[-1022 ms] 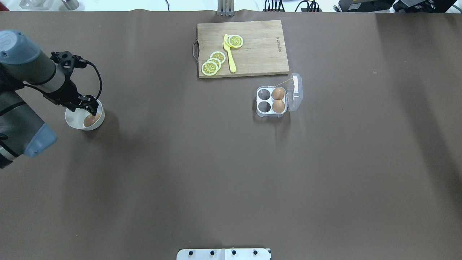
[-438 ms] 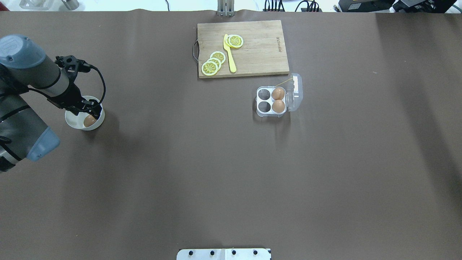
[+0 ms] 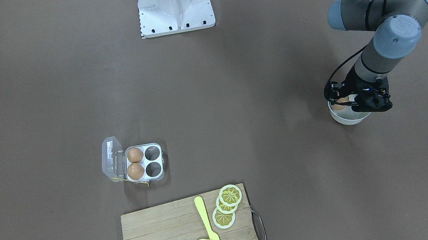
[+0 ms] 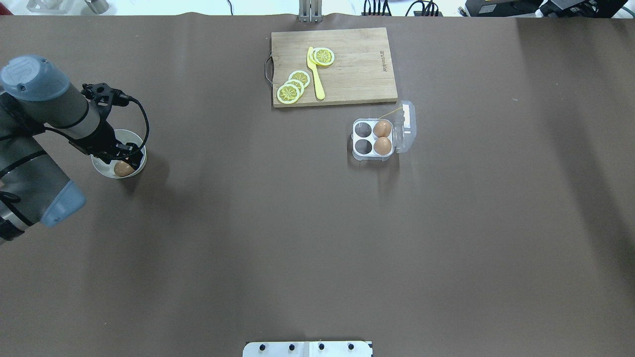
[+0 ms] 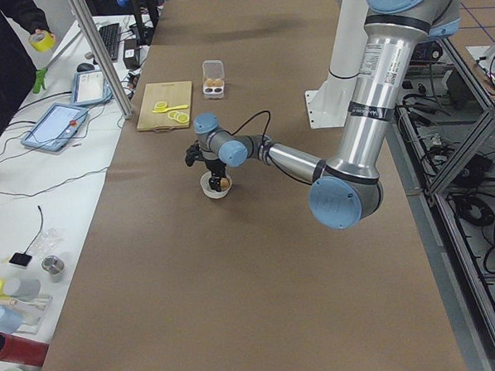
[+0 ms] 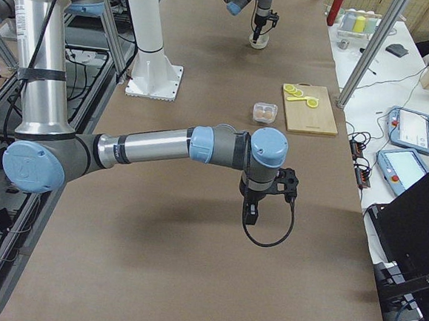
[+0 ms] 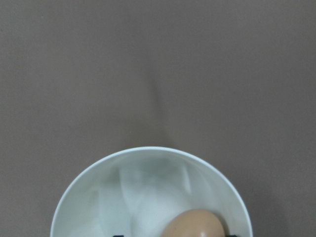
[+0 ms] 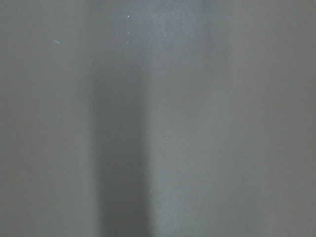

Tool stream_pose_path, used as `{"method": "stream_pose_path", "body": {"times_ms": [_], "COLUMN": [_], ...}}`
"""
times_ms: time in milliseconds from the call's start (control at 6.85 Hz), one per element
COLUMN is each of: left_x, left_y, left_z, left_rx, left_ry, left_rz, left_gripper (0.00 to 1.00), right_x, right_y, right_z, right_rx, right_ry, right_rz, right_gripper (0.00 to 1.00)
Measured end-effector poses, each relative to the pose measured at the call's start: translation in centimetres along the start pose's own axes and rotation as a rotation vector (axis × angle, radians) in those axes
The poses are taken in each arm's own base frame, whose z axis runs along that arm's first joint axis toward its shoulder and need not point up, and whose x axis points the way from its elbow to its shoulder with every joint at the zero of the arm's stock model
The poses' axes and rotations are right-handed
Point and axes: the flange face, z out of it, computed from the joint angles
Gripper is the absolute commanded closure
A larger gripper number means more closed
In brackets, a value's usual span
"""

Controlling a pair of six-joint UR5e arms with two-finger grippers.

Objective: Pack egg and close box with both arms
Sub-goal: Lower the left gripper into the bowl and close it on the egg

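Presently:
- egg [image 7: 192, 224]: brown, lying in the white bowl [image 7: 148, 150], off-centre toward one wall; the bowl stands on the robot's left, well apart from the box
- left end effector [image 4: 124, 159]: lowered into the bowl, fingers set wide on either side of the egg; in the wrist view a gap shows between one fingertip and the shell
- left arm [image 4: 44, 114]: silver-grey, blue joint caps, black cable looping over the bowl
- box [image 4: 355, 138]: four-cell grey tray, near the desk's middle; clear lid [image 4: 407, 126] swung open on the side away from the bowl; yellow thread [image 4: 389, 114] at the hinge corner
- two more brown eggs [image 4: 382, 128] [image 4: 382, 146]: in the two cells next to the lid; the two cells on the bowl's side are vacant
- cutting board [image 4: 347, 69]: wooden, just beyond the box, carrying lemon slices [image 4: 288, 93] and a yellow knife [image 4: 315, 74]
- right end effector [image 6: 250, 212]: hanging above bare desk, pointing down; cannot tell whether wide or narrow
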Motion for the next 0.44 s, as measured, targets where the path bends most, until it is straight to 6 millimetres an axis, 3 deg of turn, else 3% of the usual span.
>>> {"method": "stream_pose_path", "body": {"times_ms": [438], "left_x": [-0.29], "left_y": [0.02], "left_z": [0.47], "left_rx": [-0.006], "left_ry": [-0.007], "left_rz": [0.0], "left_gripper": [0.26], "right_x": [-0.85], "right_y": [0.13], "right_z": [-0.57], "right_rx": [0.011], "right_ry": [0.002], "right_rz": [-0.002], "right_gripper": [0.0]}}
